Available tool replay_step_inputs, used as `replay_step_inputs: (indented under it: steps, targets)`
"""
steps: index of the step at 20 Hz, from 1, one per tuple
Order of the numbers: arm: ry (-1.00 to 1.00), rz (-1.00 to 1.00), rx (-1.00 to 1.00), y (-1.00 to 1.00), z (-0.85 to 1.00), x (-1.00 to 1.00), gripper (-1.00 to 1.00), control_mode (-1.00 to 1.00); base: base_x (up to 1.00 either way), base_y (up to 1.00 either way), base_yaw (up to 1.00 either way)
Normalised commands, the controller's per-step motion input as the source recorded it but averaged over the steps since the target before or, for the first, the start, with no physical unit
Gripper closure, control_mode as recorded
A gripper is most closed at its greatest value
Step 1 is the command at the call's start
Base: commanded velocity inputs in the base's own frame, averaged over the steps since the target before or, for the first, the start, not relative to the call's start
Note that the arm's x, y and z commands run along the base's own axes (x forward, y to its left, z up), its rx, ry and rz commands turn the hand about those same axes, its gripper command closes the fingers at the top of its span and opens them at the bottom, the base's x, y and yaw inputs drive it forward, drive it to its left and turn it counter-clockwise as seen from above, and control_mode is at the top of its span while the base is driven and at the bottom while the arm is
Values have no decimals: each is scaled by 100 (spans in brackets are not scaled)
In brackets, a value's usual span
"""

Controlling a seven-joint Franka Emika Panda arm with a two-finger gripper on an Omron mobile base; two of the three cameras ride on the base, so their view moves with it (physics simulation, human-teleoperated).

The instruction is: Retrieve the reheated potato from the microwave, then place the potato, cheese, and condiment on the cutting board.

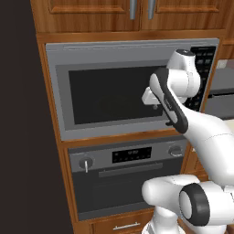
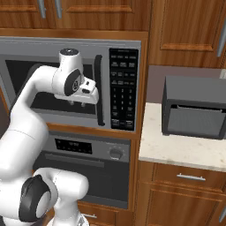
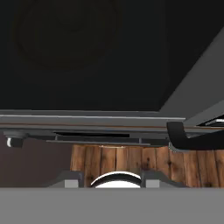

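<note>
**Q:** What fills the centre of the left base view?

**A:** The microwave [image 1: 114, 91], a grey steel box with a dark window, built in under wooden cabinets. Its door is shut. Below it sits a black-fronted oven [image 1: 123, 183] with two knobs and a small display. The white arm rises from the lower right of the frame and bends up across the right side of the microwave window.

**Q:** Where is the gripper, and how do its jaws stand?

**A:** In the right base view the gripper [image 2: 77, 104] hangs in front of the lower part of the microwave window, left of centre of the frame, just left of the black vertical handle [image 2: 99, 90]. The fingers point downward. The jaws are wide apart, and nothing is seen between them.

**Q:** What lies to the right of the handle?

**A:** The black keypad panel [image 2: 123, 88], in the middle of the frame. Further right, a pale stone counter [image 2: 176, 148] carries a dark grey toaster oven [image 2: 194, 106].

**Q:** What does the hand view add?

**A:** The dark window occupies its upper half, with the door's grey lower frame running across the middle. The curved black foot of the handle appears at right centre, and the wooden plank floor [image 3: 131, 159] shows beneath it.

**Q:** Where is the potato?

**A:** It cannot be made out; the window is too dark to see through.
</note>
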Motion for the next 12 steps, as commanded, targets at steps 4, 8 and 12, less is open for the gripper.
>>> replay_step_inputs:
  steps: [4, 8, 12]
  targets:
    - [0, 0, 0, 0, 0, -6, -100, -100, 0, 0, 0]
    - [-18, 0, 0, -8, 0, -43, -100, -100, 0, 0, 0]
    - [-19, -7, 0, -24, 0, -37, -100, -100, 0, 0, 0]
